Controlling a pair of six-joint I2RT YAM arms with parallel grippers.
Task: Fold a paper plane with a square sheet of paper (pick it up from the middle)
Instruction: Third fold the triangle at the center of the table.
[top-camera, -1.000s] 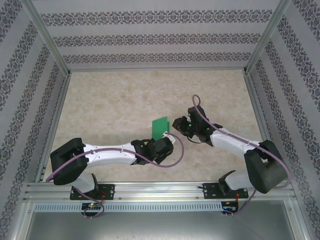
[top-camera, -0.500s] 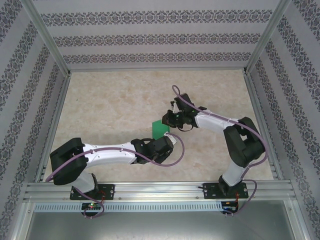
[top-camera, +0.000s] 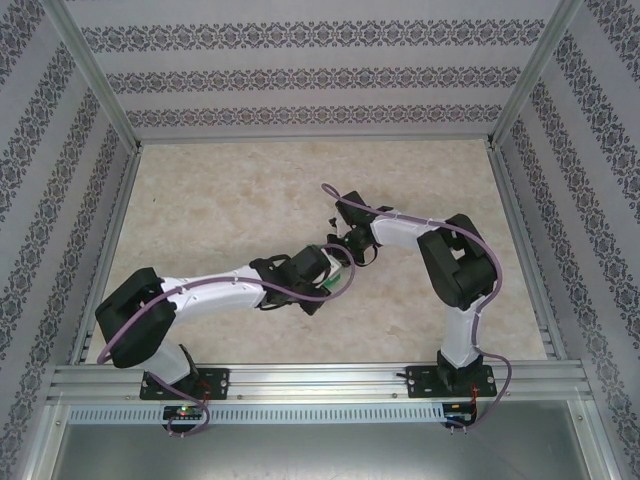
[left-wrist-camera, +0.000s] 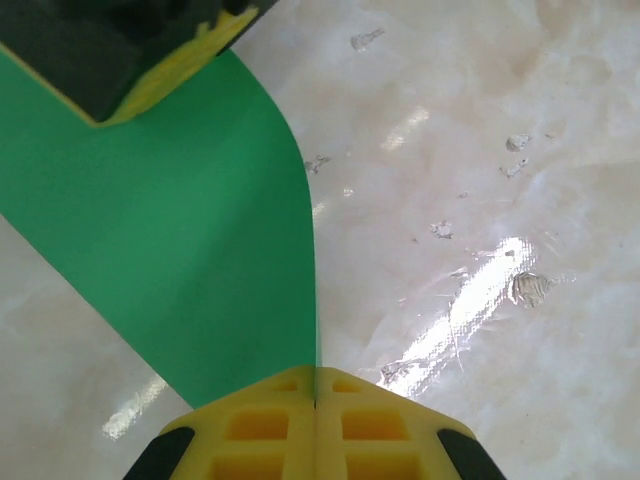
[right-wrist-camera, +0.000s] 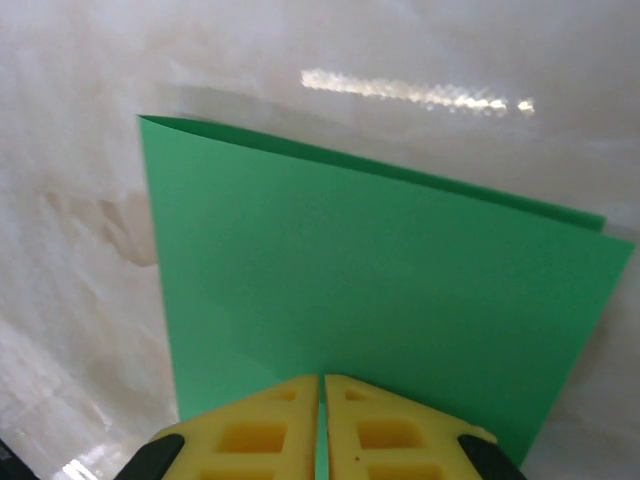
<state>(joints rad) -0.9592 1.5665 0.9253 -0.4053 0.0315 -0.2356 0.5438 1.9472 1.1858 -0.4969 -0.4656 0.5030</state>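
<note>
- Left gripper (left-wrist-camera: 315, 402) is pinching one edge of the square sheet of paper (left-wrist-camera: 190, 250) (jaws fully closed on it).
- Right gripper (right-wrist-camera: 322, 398) is part open around the sheet's opposite edge.

No text, label, brand, number or sign can be read in any view (the striped walls (top-camera: 300, 75) carry a repeated ornament, not lettering, and the square sheet of paper (right-wrist-camera: 380, 280) is plain green on the faces that show).

Right fingers (right-wrist-camera: 250, 435) swung in and are part open around the sheet's edge.
</note>
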